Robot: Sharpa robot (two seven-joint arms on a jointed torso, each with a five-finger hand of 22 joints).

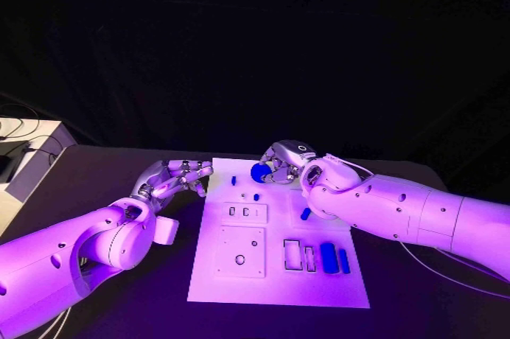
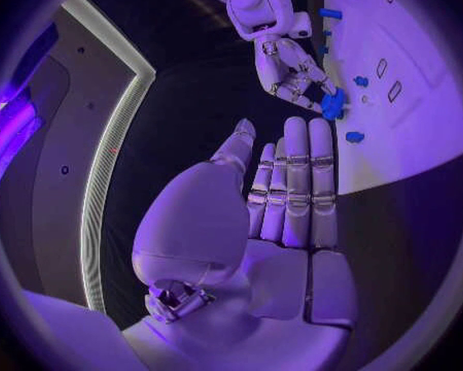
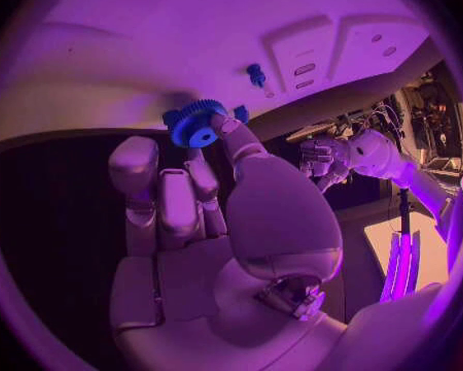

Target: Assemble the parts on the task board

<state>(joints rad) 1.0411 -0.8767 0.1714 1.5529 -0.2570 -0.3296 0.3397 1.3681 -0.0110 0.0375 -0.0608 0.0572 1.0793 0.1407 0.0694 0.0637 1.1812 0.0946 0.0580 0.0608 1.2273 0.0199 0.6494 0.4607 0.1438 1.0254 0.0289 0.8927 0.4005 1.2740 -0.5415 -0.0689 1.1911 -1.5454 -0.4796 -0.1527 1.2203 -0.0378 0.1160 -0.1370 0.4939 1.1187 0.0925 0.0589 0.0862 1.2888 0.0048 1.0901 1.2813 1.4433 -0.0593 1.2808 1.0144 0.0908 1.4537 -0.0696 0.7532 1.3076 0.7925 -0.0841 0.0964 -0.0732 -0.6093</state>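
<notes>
The left hand (image 1: 173, 178) sits just off the left edge of the board (image 1: 278, 295), near its far end, above the black table. Its fingers (image 2: 293, 181) are straight and close together, holding nothing; in the left wrist view they point toward the board's far corner.

Moving right onto the board, a small blue peg (image 1: 233, 180) stands near the far left, with a slotted block (image 1: 245, 211) nearer the robot and a larger plate with a hole (image 1: 241, 252) below that. Toward the board's near right lie frame slots (image 1: 292, 254) and two blue bars (image 1: 334, 258), long axes running from the near edge of the board to the far one. Another small blue part (image 1: 306, 214) lies beside the right forearm.

The right hand (image 1: 285, 162) is over the board's far end, pinching a blue gear (image 1: 259, 172) at its fingertips. In the right wrist view the gear (image 3: 194, 125) is toothed, with a centre bore, held on the side of the fingers facing the board, its flat face turned partly toward the camera.

The gear is just right of the peg, apparently above the board rather than resting on it. If the peg is its seat, the bore must line up over that peg, so the gear needs to go left and down with its face levelled to the board. The right hand already has it; the left is near but idle.
</notes>
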